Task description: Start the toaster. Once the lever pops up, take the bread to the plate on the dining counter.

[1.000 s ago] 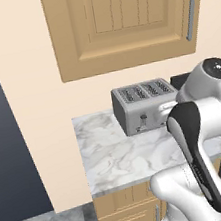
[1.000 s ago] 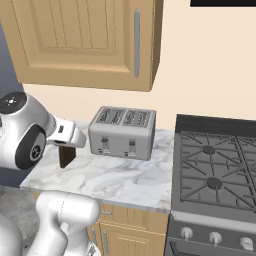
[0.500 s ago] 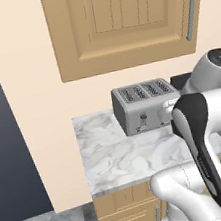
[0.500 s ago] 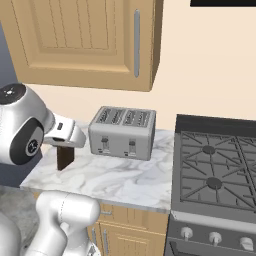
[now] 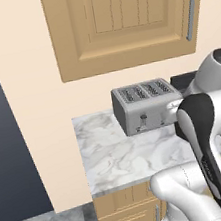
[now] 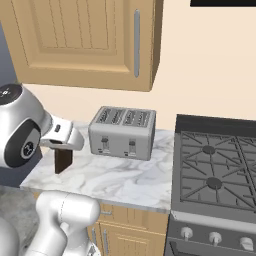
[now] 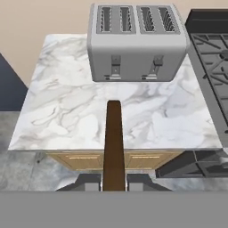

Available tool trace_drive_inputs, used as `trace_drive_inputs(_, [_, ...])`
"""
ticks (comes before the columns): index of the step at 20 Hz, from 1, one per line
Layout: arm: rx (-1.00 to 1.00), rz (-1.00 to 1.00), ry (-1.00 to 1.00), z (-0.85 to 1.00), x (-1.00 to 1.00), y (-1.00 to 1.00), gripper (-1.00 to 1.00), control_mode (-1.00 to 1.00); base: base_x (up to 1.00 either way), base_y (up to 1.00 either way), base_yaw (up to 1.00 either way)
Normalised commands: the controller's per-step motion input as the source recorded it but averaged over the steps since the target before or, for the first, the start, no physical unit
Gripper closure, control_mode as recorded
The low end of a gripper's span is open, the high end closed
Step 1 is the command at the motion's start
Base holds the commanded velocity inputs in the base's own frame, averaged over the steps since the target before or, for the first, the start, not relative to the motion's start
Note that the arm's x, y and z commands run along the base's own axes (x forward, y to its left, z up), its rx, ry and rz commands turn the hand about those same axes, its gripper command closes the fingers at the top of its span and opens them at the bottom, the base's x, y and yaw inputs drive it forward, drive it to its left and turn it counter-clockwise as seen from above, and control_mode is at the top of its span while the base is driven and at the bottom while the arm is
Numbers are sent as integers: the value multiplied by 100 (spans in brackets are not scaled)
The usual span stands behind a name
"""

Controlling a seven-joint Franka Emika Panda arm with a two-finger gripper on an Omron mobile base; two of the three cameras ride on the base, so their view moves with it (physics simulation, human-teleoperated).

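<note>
Right now the jaws point(image 7: 114, 181) are clenched on the bread point(image 7: 113, 142), a dark brown slice held edge-on above the marble worktop point(image 7: 67, 111), in front of the toaster point(image 7: 136, 42). The toaster sits at the back of the worktop, just left of the stove point(image 6: 220, 170).

Domestic kitchen: marble surface point(image 6: 120, 182) over light wood base cabinets point(image 6: 125, 235), wood wall cabinet point(image 6: 80, 42) above, four-slot toaster point(image 6: 122, 132) at the far wall, gas stove point(image 6: 215, 175) to its right.
</note>
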Motion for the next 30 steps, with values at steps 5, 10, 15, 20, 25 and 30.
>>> trace_drive_inputs(5, [0, 0, 0, 0, -3, 0, 100, 100, -33, 0, 0])
trace_drive_inputs(10, [0, 0, 0, 0, 0, 0, 100, 100, -97, -7, 11])
trace_drive_inputs(15, [0, 0, 0, 0, 0, 0, 100, 100, -99, 0, 44])
trace_drive_inputs(20, [0, 0, 0, 0, 0, 0, 100, 100, -28, 0, 92])
trace_drive_inputs(25, [0, 0, 0, 0, 0, 0, 100, 100, 0, 0, 100])
trace_drive_inputs(30, [0, 0, 0, 0, 0, 0, 100, 100, 5, 0, 99])
